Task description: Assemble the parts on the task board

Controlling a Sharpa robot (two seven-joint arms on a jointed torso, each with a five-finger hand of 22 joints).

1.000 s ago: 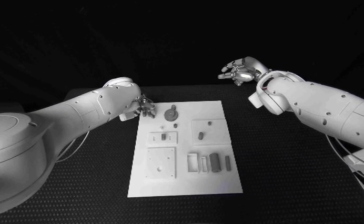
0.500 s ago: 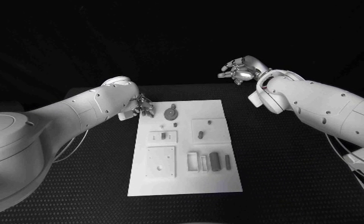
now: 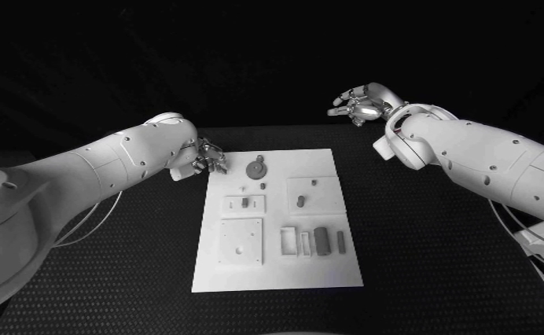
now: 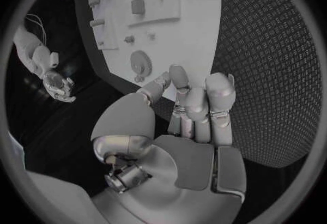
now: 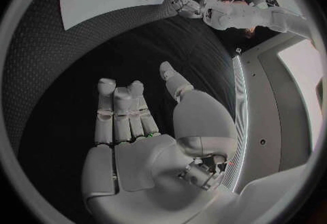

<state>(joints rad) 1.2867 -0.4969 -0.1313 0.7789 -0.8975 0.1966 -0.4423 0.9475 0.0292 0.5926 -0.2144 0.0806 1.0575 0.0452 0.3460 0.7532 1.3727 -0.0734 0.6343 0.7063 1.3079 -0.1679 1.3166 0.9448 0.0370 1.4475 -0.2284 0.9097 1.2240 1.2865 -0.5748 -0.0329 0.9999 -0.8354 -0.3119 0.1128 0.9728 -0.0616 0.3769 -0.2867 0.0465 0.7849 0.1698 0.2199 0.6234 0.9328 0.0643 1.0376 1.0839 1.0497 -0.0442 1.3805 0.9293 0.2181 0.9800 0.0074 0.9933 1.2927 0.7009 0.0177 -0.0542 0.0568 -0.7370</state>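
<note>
— Looking down from the head camera, what sits on the table?

— A white task board [image 3: 277, 272] lies in the middle of a black table [image 3: 431, 256], its long axis running away from the robot. Small grey parts rest on it: a round part with a short tab [image 3: 257, 168] near the far end, a small peg [image 3: 300, 201] in a square recess at mid-board, and a row of upright bar-shaped parts [image 3: 323, 241] in the near right area

— Where are the hands?

— The left hand [image 3: 208, 157] hovers at the far left corner of the board, just beside its edge. Its fingers are curled in toward the thumb, held close together, and nothing is in them. The right hand [image 3: 361, 105] hangs raised beyond the board's far right corner, well apart from it, fingers loosely spread, also holding nothing

— Which hand is nearer to a part?

— The left, clearly. In the left wrist view the fingertips [image 4: 181, 74] point toward the board, and the round part [image 4: 141, 62] lies just ahead of them, across the board's edge. So the part lies inward from that hand, toward the board's middle line

— What would the next move turn on?

— Probably a short reach by the left hand across the edge to the round part. No part is grasped yet, so assembly appears barely begun
</note>
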